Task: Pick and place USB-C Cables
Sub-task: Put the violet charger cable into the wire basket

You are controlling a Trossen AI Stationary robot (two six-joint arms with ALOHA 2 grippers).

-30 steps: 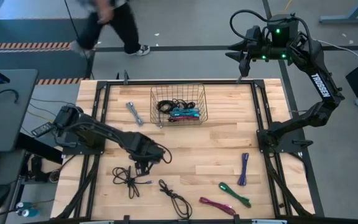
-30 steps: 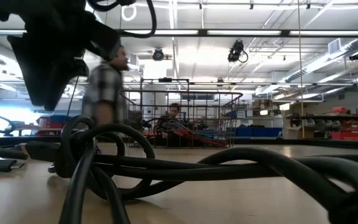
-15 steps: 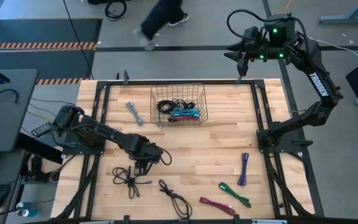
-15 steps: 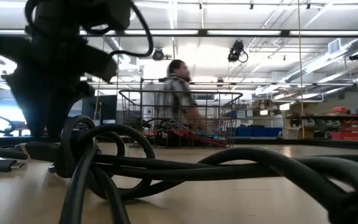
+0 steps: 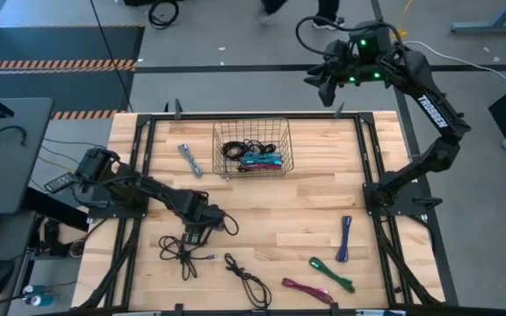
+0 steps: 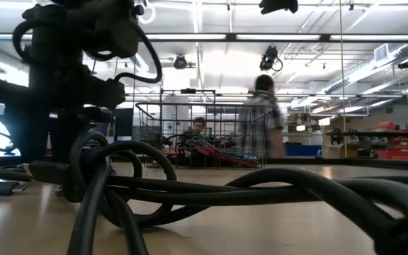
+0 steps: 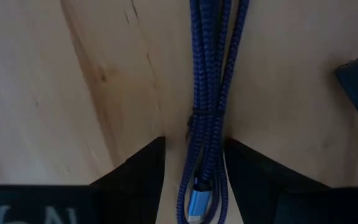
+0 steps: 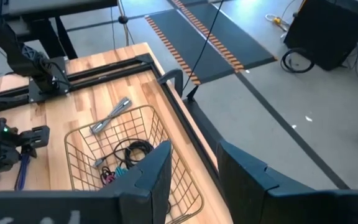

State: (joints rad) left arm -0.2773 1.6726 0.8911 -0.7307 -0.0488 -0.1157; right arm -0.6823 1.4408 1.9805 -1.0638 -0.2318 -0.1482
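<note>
near the table's front-left, left gripper [image 5: 195, 235] sits low over a blue braided usb-c cable [image 7: 207, 112], fingers spread with the folded bundle lying on the wood between them, not pinched. right gripper [image 5: 328, 86] hangs above the far edge, fingers parted, holding nothing. wire basket [image 5: 281, 132] holds black, teal and magenta cables [image 5: 255, 156].

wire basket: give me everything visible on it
The wire basket is a rectangular open-top bin of thin metal mesh, standing upright on the wooden table near its far edge, about mid-width. Inside lie several coiled cables: black, teal and magenta. A bundled grey cable lies on the table beside it, apart. Neither gripper touches it.
</note>
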